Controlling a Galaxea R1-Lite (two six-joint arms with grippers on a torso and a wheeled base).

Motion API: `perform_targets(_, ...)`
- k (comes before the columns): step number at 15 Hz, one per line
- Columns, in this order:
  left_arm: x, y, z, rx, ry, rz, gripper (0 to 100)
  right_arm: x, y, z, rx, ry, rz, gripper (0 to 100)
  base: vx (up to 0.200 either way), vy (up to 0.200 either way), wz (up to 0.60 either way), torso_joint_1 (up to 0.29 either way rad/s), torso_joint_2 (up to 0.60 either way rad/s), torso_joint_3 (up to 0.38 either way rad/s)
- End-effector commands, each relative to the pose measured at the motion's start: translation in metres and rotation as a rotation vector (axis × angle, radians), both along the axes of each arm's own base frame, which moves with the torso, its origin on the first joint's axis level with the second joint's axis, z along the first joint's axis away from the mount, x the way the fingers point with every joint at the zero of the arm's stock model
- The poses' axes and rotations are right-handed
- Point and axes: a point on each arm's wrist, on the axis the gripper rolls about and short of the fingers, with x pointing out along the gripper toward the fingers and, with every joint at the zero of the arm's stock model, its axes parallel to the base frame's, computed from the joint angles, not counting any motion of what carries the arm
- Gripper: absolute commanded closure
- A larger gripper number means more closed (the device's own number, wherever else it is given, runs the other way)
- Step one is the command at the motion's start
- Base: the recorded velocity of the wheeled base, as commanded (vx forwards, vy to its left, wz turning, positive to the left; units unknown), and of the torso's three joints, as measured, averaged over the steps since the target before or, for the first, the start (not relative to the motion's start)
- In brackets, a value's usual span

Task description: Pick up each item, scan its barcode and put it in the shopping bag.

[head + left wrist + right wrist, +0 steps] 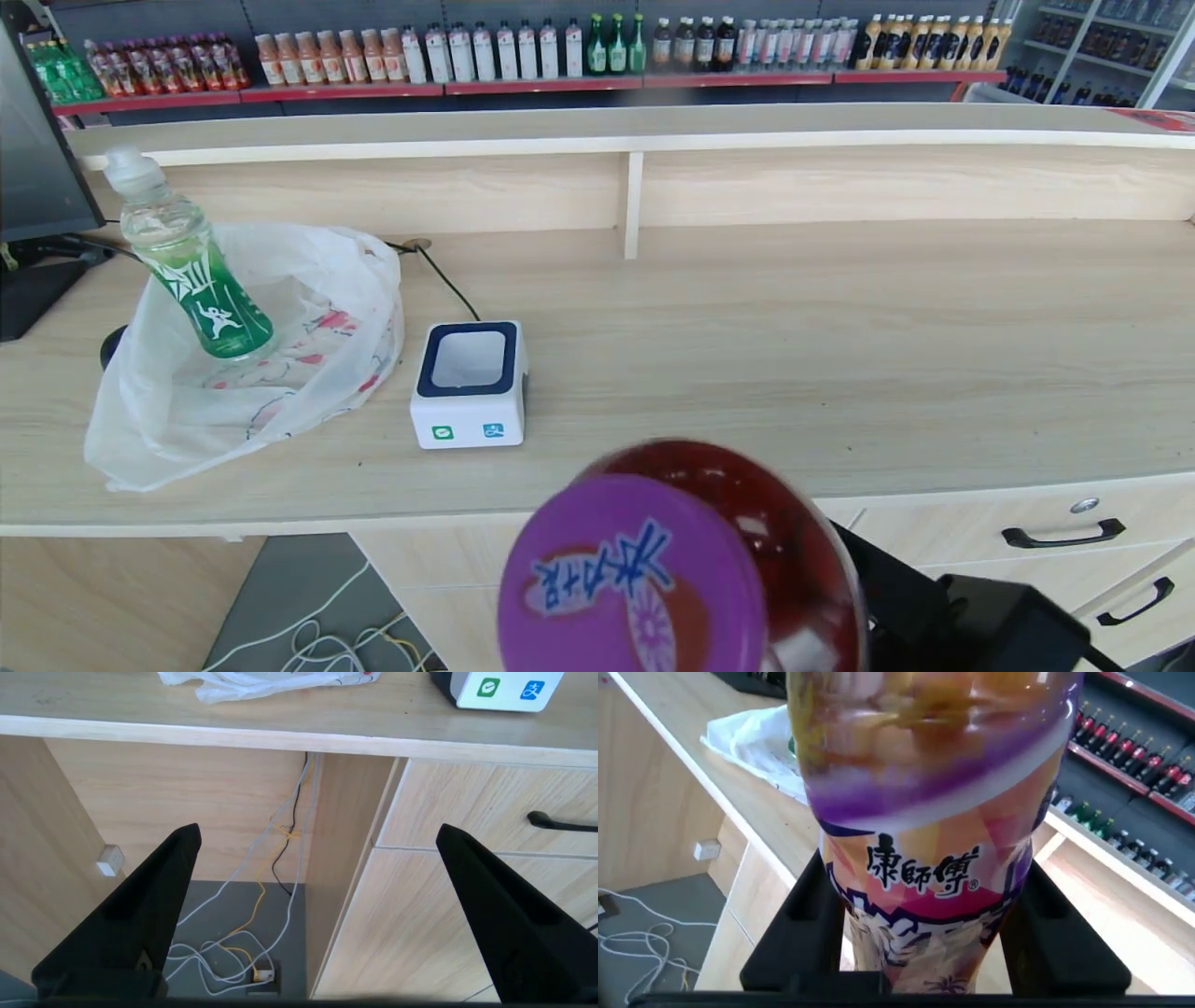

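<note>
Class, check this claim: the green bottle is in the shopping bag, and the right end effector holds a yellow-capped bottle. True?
No: the head view shows the held bottle's cap is purple, not yellow. The rest stands.

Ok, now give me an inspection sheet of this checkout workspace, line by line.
Surface: wooden counter with a raised back ledge.
Job's things: green bottle standing in the white shopping bag; scanner beside it; purple-capped bottle held up.
Clutter: nothing seen.
Grippers: right gripper shut on the purple-capped bottle; left gripper open, above counter level.
Cables: scanner cable runs to a counter hole; loose cables on the floor.
Surroundings: monitor at left, drawers below, drink shelves behind.
</note>
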Motion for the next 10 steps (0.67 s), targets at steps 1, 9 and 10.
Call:
perform_targets(1,0.0000,0.0000,0.0000,0.000,-0.001,0.000,0,-0.0016,0.0020,-0.0042,-0.043,-0.026,0.004,100,0.000,0.000,0.00,0.000,0.00,0.000)
perform_targets(9,0.0000,0.0000,0.0000,0.000,-0.001,0.000,0,-0.0048,0.0059,-0.0024,-0.285,-0.368,-0.002,100,0.000,0.000,0.00,0.000,0.00,0.000)
perform_targets(10,0.0000,0.0000,0.0000,0.000,-0.001,0.000,0,-0.0049,0.0051,-0.0031,-0.343,-0.433,-0.035,100,0.000,0.000,0.00,0.000,0.00,0.000)
